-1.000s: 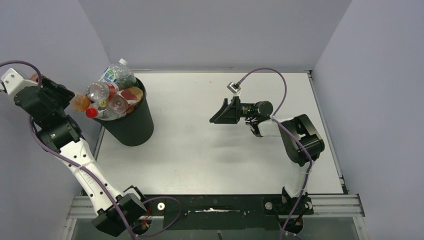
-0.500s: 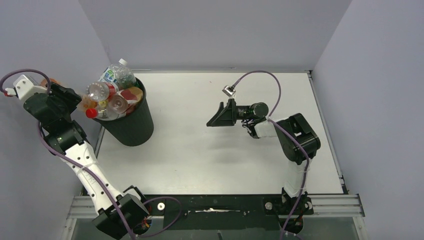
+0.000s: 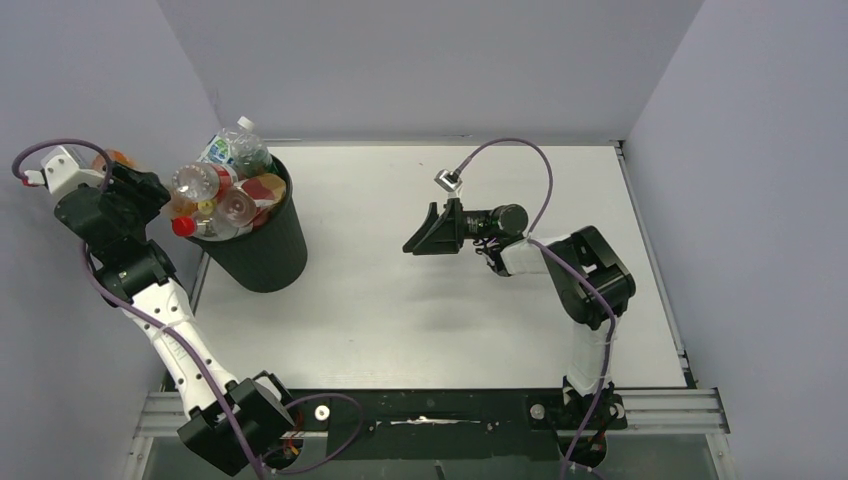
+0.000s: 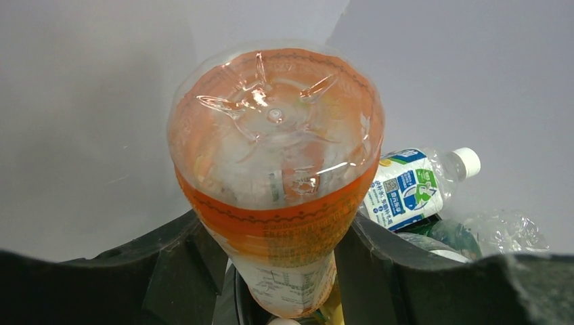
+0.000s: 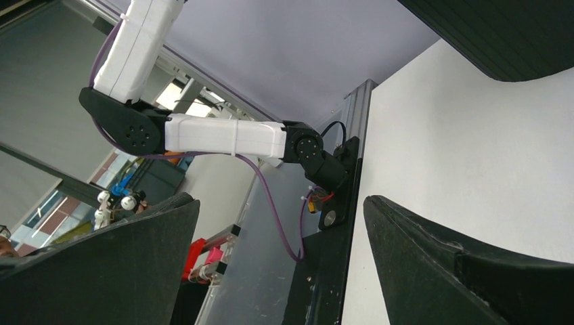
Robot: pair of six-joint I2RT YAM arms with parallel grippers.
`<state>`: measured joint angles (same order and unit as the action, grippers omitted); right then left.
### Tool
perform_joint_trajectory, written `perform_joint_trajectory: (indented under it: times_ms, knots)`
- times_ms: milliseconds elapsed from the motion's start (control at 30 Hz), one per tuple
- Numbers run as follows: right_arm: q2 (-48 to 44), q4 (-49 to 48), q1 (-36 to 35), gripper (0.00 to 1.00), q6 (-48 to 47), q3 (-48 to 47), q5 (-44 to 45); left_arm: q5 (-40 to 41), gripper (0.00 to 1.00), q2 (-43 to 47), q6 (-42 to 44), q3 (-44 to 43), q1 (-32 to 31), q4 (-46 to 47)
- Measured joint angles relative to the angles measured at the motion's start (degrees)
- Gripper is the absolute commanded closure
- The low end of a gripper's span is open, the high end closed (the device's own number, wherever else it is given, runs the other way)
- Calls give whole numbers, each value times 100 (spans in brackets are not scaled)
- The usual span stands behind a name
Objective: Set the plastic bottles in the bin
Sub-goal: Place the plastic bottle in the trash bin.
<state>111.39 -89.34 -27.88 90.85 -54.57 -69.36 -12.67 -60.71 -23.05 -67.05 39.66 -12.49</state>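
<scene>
The clear plastic bottle with the orange label [image 4: 274,183] is clamped base-outward in the left gripper [image 3: 152,197], hanging right at the left rim of the tall, round black bin [image 3: 265,258]. I'd guess it is carried this high because the bin is heaped past its brim with the other plastic bottles [image 3: 225,190], a blue-and-green labelled bottle [image 4: 406,189] with a white cap lying on top, so this one can only be laid on the pile. The left fingers are drawn in against the bottle's sides. The right gripper [image 3: 425,232] hovers over the white table [image 3: 400,320], well apart from the bin, fingers spread wide, holding nothing.
</scene>
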Motion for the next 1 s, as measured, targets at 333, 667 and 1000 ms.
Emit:
perform_joint_trajectory:
  times_ms: [333, 667, 1000]
  knots:
    - [0, 192, -107, 2, -369, -11, 81, -37, 49, -28, 184, 273, -369, 210]
    - [-2, 284, -111, 2, -474, -11, 87, 0, 35, -26, 192, 293, -433, 166]
    - [-7, 291, -149, 2, -494, -11, 105, 195, 18, 17, 280, -138, -444, -662]
